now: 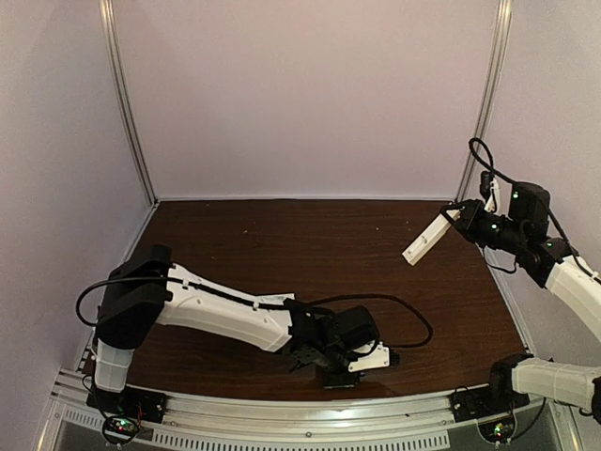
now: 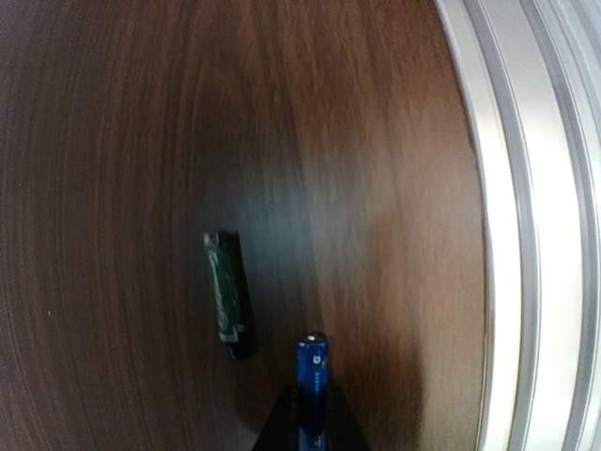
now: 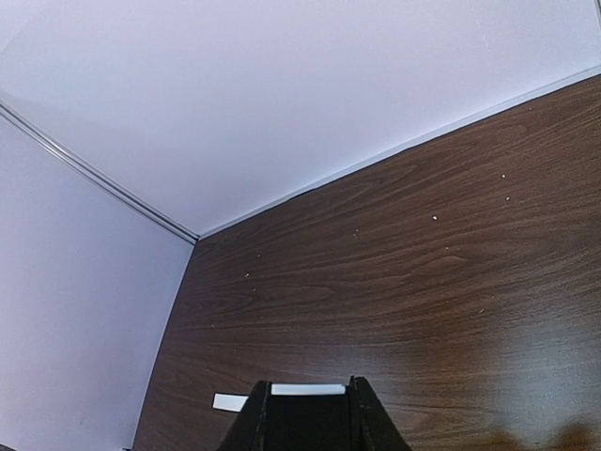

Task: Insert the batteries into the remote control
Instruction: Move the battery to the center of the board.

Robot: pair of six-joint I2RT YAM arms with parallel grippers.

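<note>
Currently: left hand [image 1: 355, 366] low over the near middle of the worktop [image 1: 310, 244], closed on a blue battery [image 2: 312, 362] with its pale metallic end pointing outward. Second battery [image 2: 225, 293], green-looking wrap, lies flat on the worktop just beside the held one, not touching it. Right hand [image 1: 460, 218] is raised at the right, gripping the white remote control [image 1: 425, 241] by one end, the bar slanting out to the left. Small flat white piece [image 3: 230, 402] lies on the worktop.

The table [image 1: 310, 254] is dark wood grain with a soft sheen, edged by a brushed metal rail [image 2: 526, 235]. The blue battery [image 2: 313, 376] wears a glossy wrap with a pale metallic tip; the green battery [image 2: 225, 291] looks duller. The remote control [image 1: 427, 240] is smooth matt white plastic, and the walls [image 1: 300, 94] are pale and matt.
</note>
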